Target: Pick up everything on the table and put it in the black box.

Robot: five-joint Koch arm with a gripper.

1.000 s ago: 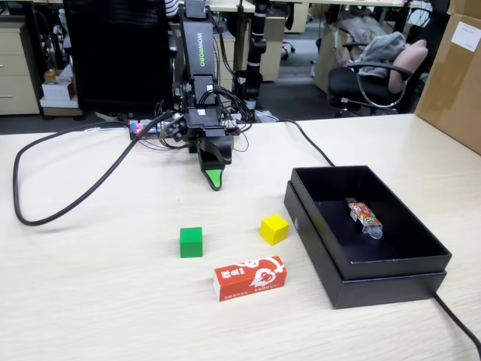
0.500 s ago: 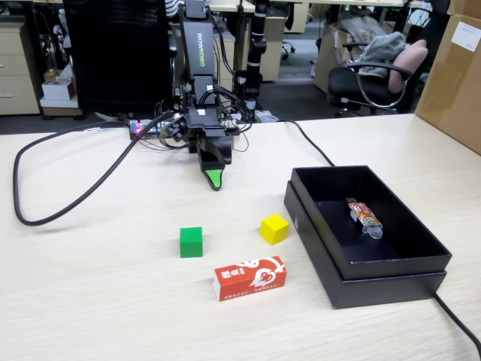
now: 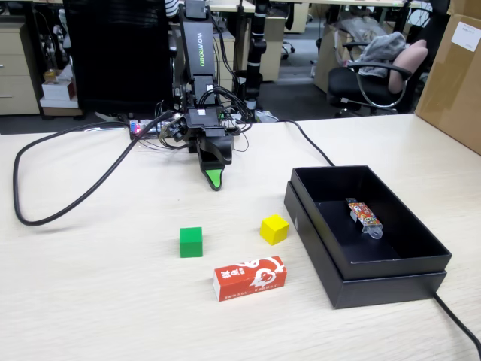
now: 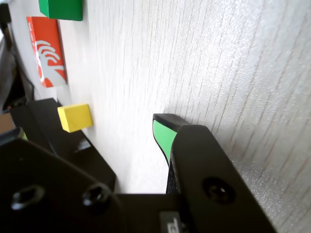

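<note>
The arm's jaws point down at the pale wooden table (image 3: 90,286); only one green tip shows, so whether they are apart cannot be told. Ahead of them sit the small green cube (image 3: 191,242), small yellow cube (image 3: 274,229) and red carton (image 3: 249,277), partly cut off in the wrist view.

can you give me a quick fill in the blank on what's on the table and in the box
1. The cube nearest the black box is ____.
2. The red carton lies on the ____.
3. The only item inside the box is an orange-patterned ____.
4. In the fixed view, the green cube sits ____ of the yellow cube.

Missing words: yellow; table; wrapped item; left
</note>
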